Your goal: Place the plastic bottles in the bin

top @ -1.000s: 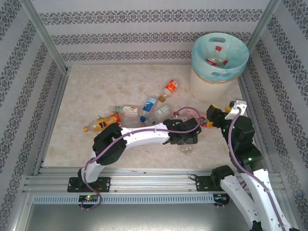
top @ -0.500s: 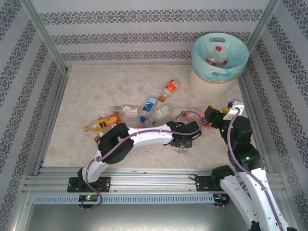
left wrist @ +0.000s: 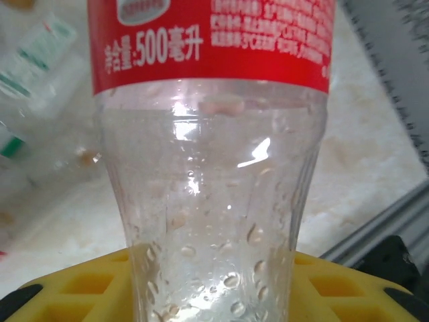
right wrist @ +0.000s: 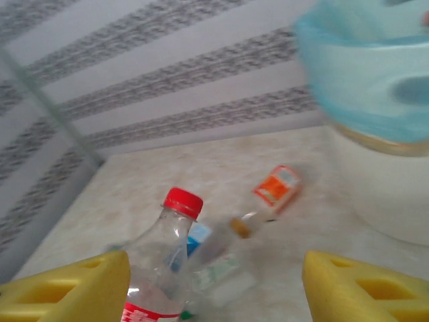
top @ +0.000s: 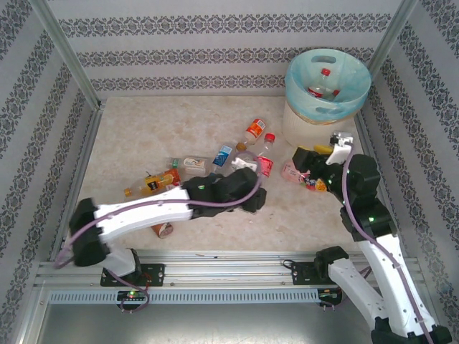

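My left gripper (top: 258, 183) is clamped on the lower body of a red-labelled bottle (left wrist: 211, 168), with the yellow pads (left wrist: 74, 285) showing on either side of its base. I see the bottle held upright, red cap on top, over the table (top: 143, 129). My right gripper (right wrist: 214, 288) is spread wide with nothing between its pads, near the bin (top: 301, 129). A second bottle (top: 323, 82) lies inside the bin, and loose bottles (top: 222, 154) are scattered on the table.

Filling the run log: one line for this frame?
left pincer: shut on red bottle | right pincer: open, empty | red bottle: not yet in bin
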Robot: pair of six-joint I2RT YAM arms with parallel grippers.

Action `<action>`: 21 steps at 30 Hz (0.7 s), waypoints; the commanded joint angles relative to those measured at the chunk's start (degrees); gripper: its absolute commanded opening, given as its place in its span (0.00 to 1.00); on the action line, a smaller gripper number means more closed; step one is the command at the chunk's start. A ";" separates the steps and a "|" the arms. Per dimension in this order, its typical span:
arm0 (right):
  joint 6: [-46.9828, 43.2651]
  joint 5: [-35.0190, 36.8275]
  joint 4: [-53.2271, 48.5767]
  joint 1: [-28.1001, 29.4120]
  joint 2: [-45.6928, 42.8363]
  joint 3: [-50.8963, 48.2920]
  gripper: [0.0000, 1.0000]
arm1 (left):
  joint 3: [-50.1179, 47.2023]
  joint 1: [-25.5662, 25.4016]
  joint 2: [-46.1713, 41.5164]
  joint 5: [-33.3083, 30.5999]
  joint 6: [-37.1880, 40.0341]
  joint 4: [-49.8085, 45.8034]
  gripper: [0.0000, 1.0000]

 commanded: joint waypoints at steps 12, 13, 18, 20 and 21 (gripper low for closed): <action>0.03 -23.58 5.35 9.99 16.46 13.35 0.65 | -17.06 -0.59 -19.41 -5.45 26.44 15.07 0.41; -0.02 -22.27 5.01 10.41 16.85 13.41 0.64 | -17.29 -0.59 -19.88 -5.96 26.80 15.10 0.40; -0.37 -18.98 4.52 11.34 17.14 13.41 0.62 | -18.58 -0.59 -22.23 -5.79 28.97 16.24 0.40; -0.30 -17.24 3.70 11.36 17.05 13.66 0.63 | -19.35 -0.59 -23.06 -6.32 29.37 16.73 0.40; -0.40 -15.89 3.18 11.35 16.95 13.77 0.64 | -19.63 -0.57 -23.46 -6.55 29.68 16.78 0.40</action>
